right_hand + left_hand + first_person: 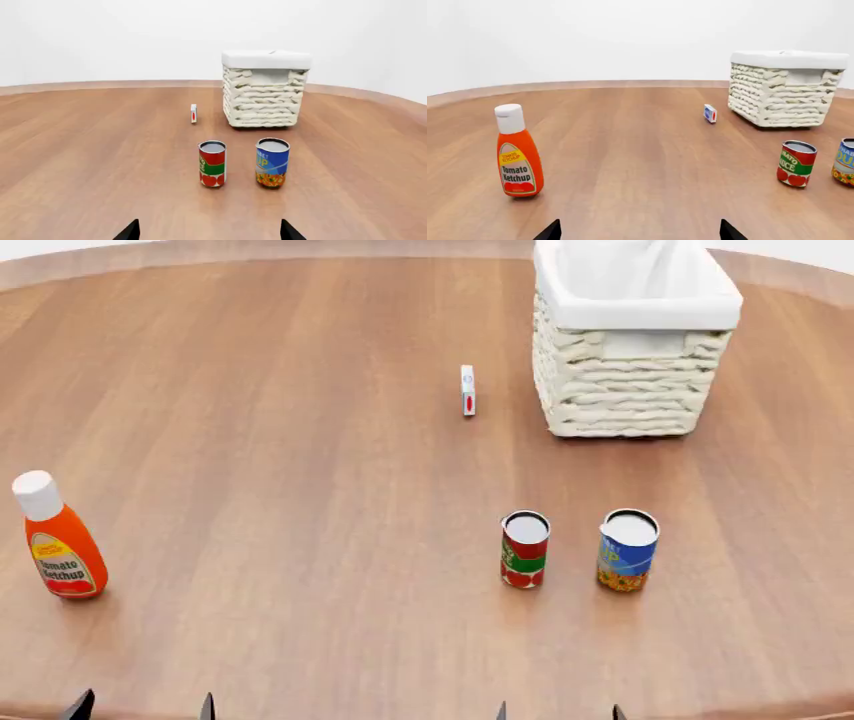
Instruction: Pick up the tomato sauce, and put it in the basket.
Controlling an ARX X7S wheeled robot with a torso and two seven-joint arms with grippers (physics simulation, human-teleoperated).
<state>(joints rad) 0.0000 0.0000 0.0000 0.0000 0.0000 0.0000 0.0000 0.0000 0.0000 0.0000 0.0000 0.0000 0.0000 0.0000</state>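
Note:
The tomato sauce [525,549] is a small red-labelled tin with a green band, upright on the wooden table; it also shows as the tomato sauce [213,163] and the tomato sauce [796,163]. The cream wicker basket [622,380] with a white liner stands behind it, seen too as the basket [265,92] and the basket [780,92]. My left gripper [140,706] and right gripper [558,712] hang at the table's near edge, both open and empty, well short of the can. Only the black fingertips [130,231] show.
A blue-and-yellow can [627,550] stands just right of the tomato sauce. An orange ketchup bottle [59,537] stands at the near left. A small white box [467,390] stands on edge left of the basket. The round table's rim [267,248] curves behind.

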